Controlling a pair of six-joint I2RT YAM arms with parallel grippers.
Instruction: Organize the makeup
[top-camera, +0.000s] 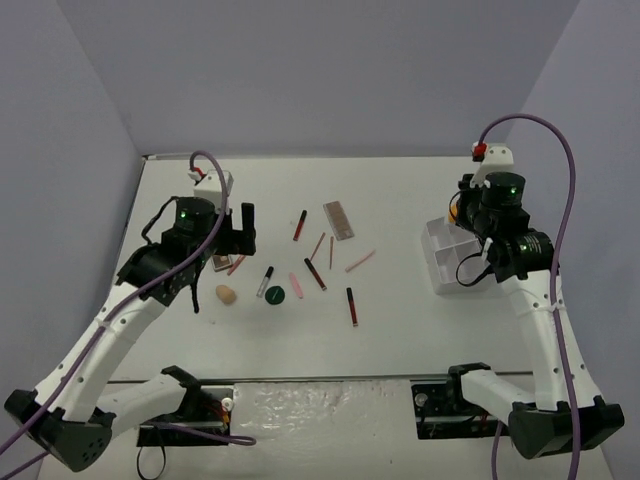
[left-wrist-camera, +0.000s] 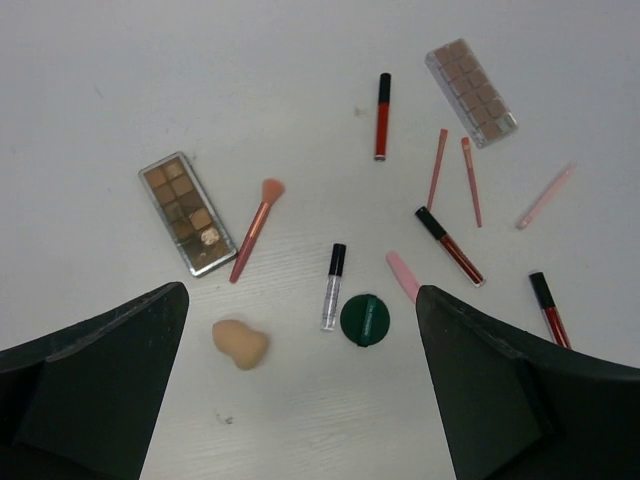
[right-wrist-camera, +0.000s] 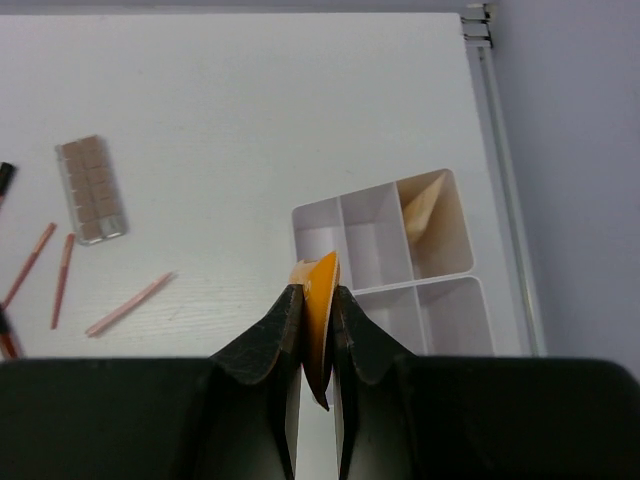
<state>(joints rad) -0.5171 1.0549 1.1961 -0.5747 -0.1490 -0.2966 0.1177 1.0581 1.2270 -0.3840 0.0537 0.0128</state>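
White table (top-camera: 400, 190) viewed from above, enclosed by plain pale lavender panels: back wall (top-camera: 320, 70) at 12 o'clock, left wall (top-camera: 50, 150) at 9 o'clock, right wall (top-camera: 605, 90) at 3 o'clock. Illumination is soft and even, casting only faint shadows.

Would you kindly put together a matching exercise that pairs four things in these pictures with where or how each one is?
Things:
1. sponge
2. orange tube
3. beige tube
4. left gripper

Places or states:
A. pinched in the right gripper
B. in a corner compartment of the tray
C. on the table near the green disc
D. open, holding nothing

Pairs: 1-C, 2-A, 3-B, 4-D.
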